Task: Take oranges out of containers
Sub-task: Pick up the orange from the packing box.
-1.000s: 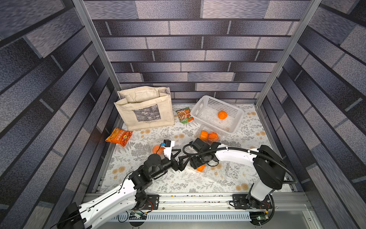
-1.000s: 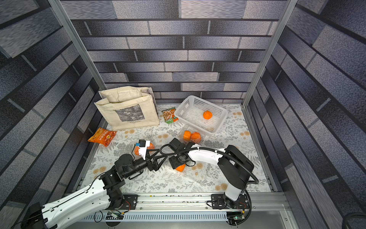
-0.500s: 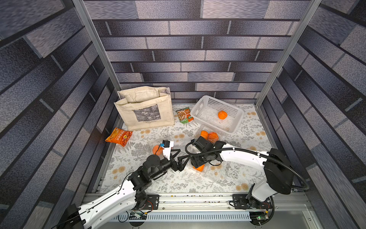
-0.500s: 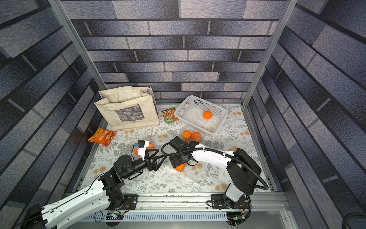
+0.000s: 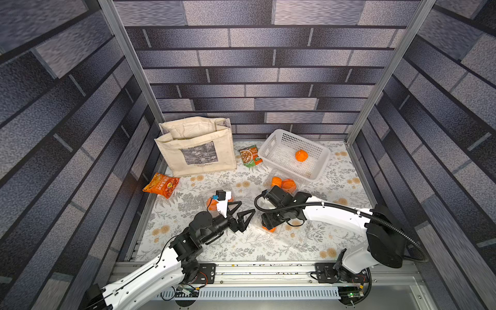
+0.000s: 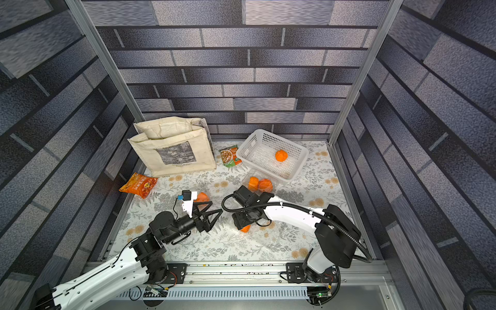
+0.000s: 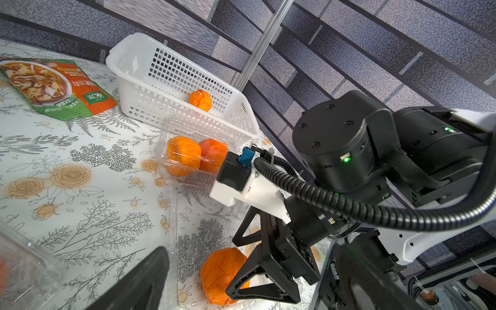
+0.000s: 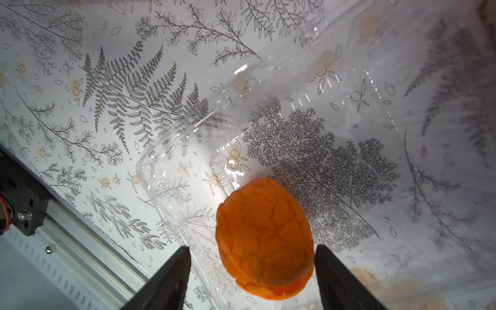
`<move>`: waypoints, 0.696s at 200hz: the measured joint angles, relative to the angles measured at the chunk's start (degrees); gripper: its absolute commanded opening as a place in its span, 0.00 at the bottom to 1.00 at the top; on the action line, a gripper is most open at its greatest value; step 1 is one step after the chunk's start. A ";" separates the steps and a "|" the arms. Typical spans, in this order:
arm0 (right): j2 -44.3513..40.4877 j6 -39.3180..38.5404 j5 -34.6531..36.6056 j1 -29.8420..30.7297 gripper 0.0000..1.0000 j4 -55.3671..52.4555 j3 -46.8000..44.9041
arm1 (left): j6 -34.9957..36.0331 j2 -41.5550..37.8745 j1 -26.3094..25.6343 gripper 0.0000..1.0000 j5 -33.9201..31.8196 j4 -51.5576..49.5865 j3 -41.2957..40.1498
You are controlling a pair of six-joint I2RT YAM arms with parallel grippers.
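Note:
Over an open clear container (image 8: 188,150) hangs my right gripper (image 8: 252,249), open, its fingers on either side of the single orange (image 8: 264,236) lying inside. One finger is against the fruit and a gap shows at the other. In both top views that orange (image 5: 268,228) (image 6: 245,228) peeks out under the gripper (image 5: 268,222). My left gripper (image 5: 247,207) is wide open and empty, just left of it. A closed container (image 5: 284,183) holds two oranges. Another container (image 5: 212,204) with orange fruit sits half hidden behind my left wrist. One orange (image 5: 301,155) lies in the white basket (image 5: 267,142).
A beige tote bag (image 5: 196,150) stands at the back left. An orange snack packet (image 5: 161,185) lies by the left wall and a green packet (image 5: 250,156) lies beside the basket. A metal rail (image 5: 241,268) runs along the front edge.
The right arm's elbow has swung out to the right while its gripper stayed over the orange in the open container. The left arm has barely moved.

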 measured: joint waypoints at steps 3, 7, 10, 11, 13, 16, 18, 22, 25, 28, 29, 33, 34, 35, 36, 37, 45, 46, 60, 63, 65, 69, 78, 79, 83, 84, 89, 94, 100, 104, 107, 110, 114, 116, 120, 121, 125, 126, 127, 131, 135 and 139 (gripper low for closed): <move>0.02 -0.02 0.00 0.00 0.73 -0.07 -0.02 | 0.00 0.02 0.00 1.00 0.00 0.00 0.00; 0.11 0.02 0.02 0.00 0.73 -0.13 -0.07 | 0.00 0.04 0.00 1.00 0.00 0.00 0.00; 0.15 0.02 0.02 0.02 0.73 -0.22 -0.11 | 0.00 0.04 0.00 1.00 0.00 0.00 0.00; 0.15 0.02 0.02 0.02 0.73 -0.22 -0.11 | 0.00 0.04 0.00 1.00 0.00 0.02 0.00; 0.22 0.02 0.09 0.04 0.73 -0.22 -0.17 | 0.00 0.07 0.00 1.00 0.00 0.00 0.00; 0.26 0.02 0.11 0.09 0.73 -0.22 -0.28 | 0.00 0.13 0.00 1.00 0.00 0.02 0.00; 0.31 0.02 0.15 0.11 0.73 -0.22 -0.31 | 0.00 0.15 0.00 1.00 0.00 0.02 0.00; 0.44 0.04 0.15 0.13 0.72 -0.28 -0.42 | 0.00 0.22 0.00 1.00 0.00 0.07 0.00; 0.55 0.04 0.15 0.15 0.72 -0.28 -0.48 | 0.00 0.33 0.00 1.00 0.00 0.07 0.00; 0.70 0.04 0.17 0.22 0.72 -0.26 -0.57 | -0.02 0.46 0.00 1.00 0.00 0.13 0.00; 0.74 0.04 0.17 0.22 0.72 -0.24 -0.59 | -0.02 0.48 0.00 1.00 0.00 0.13 0.00; 0.98 0.07 0.17 0.24 0.72 -0.26 -0.68 | -0.02 0.70 0.00 1.00 0.00 0.22 0.00; 1.03 0.07 0.17 0.26 0.72 -0.26 -0.68 | 0.00 0.74 0.00 1.00 0.00 0.22 0.00; 1.14 0.04 0.17 0.26 0.72 -0.26 -0.72 | -0.02 0.79 0.00 1.00 0.00 0.24 0.00; 1.18 0.04 0.17 0.26 0.71 -0.26 -0.72 | -0.02 0.85 0.00 1.00 0.00 0.28 0.00; 1.25 0.04 0.15 0.26 0.71 -0.26 -0.72 | -0.02 0.90 0.00 1.00 0.00 0.28 0.00; 1.99 0.07 0.17 0.26 0.71 -0.31 -0.74 | -0.02 1.46 0.00 1.00 0.00 0.50 0.00; 2.05 0.07 0.17 0.26 0.71 -0.28 -0.74 | -0.02 1.51 0.00 1.00 0.00 0.50 0.00; 3.41 0.17 0.42 0.35 0.66 -0.39 -0.74 | -0.02 2.54 0.02 1.00 0.04 0.92 0.00; 3.65 0.07 0.61 0.37 0.64 -0.42 -0.74 | -0.02 2.73 0.07 1.00 0.04 1.05 0.00; 3.82 0.11 0.61 0.39 0.63 -0.44 -0.74 | -0.04 2.82 0.09 1.00 0.04 1.07 0.00; 4.04 -0.02 0.72 0.48 0.59 -0.39 -0.72 | -0.04 3.04 0.11 1.00 0.04 1.14 0.00; 4.13 0.48 1.07 0.61 0.53 -0.26 -0.72 | -0.04 3.39 0.15 1.00 0.07 1.33 0.00; 4.13 0.50 1.05 0.61 0.52 -0.26 -0.72 | -0.04 3.41 0.15 1.00 0.04 1.36 0.00; 4.11 0.09 1.14 0.66 0.50 -0.17 -0.72 | -0.04 3.56 0.15 1.00 0.07 1.42 0.00; 4.11 0.24 1.20 0.66 0.50 -0.17 -0.72 | -0.04 3.56 0.17 1.00 0.07 1.44 0.00; 4.11 0.20 1.27 0.74 0.50 -0.09 -0.72 | -0.04 3.67 0.22 1.00 0.07 1.49 0.00; 4.11 0.44 1.40 0.74 0.49 -0.04 -0.72 | -0.04 3.80 0.24 1.00 0.07 1.57 0.00; 4.11 0.61 1.53 0.79 0.47 0.02 -0.72 | -0.04 3.89 0.28 1.00 0.04 1.57 0.00; 4.09 0.66 1.70 0.79 0.46 0.09 -0.72 | -0.04 3.91 0.33 1.00 0.04 1.57 0.00; 4.09 0.66 1.75 0.81 0.45 0.11 -0.72 | -0.04 3.91 0.33 1.00 0.04 1.57 0.00; 4.09 0.68 1.88 0.81 0.45 0.15 -0.72 | -0.04 3.91 0.33 1.00 0.04 1.57 0.00; 4.02 0.68 1.99 0.85 0.44 0.20 -0.72 | -0.04 3.91 0.33 1.00 0.04 1.57 0.00; 3.96 0.70 2.16 0.85 0.44 0.24 -0.72 | -0.04 3.91 0.33 1.00 0.04 1.60 0.00; 3.87 0.72 2.23 0.85 0.44 0.26 -0.72 | -0.04 3.91 0.33 1.00 0.04 1.64 0.00; 3.82 0.72 2.27 0.85 0.44 0.26 -0.72 | -0.04 3.91 0.33 1.00 0.04 1.64 0.00; 3.63 0.85 2.40 0.85 0.43 0.28 -0.76 | -0.04 3.91 0.33 1.00 0.04 1.66 0.00; 3.61 0.87 2.40 0.85 0.43 0.31 -0.79 | -0.04 3.91 0.33 1.00 0.04 1.66 0.00; 3.52 0.87 2.47 0.85 0.43 0.33 -0.81 | -0.04 3.91 0.33 1.00 0.04 1.66 0.00; 3.23 0.90 2.60 0.85 0.42 0.42 -0.90 | -0.04 3.91 0.33 1.00 0.04 1.66 0.00; 2.86 0.94 2.78 0.85 0.42 0.50 -1.05 | -0.04 3.91 0.33 1.00 0.04 1.66 0.00; 2.51 1.09 2.95 0.85 0.42 0.50 -1.14 | -0.04 3.91 0.33 1.00 0.04 1.68 0.00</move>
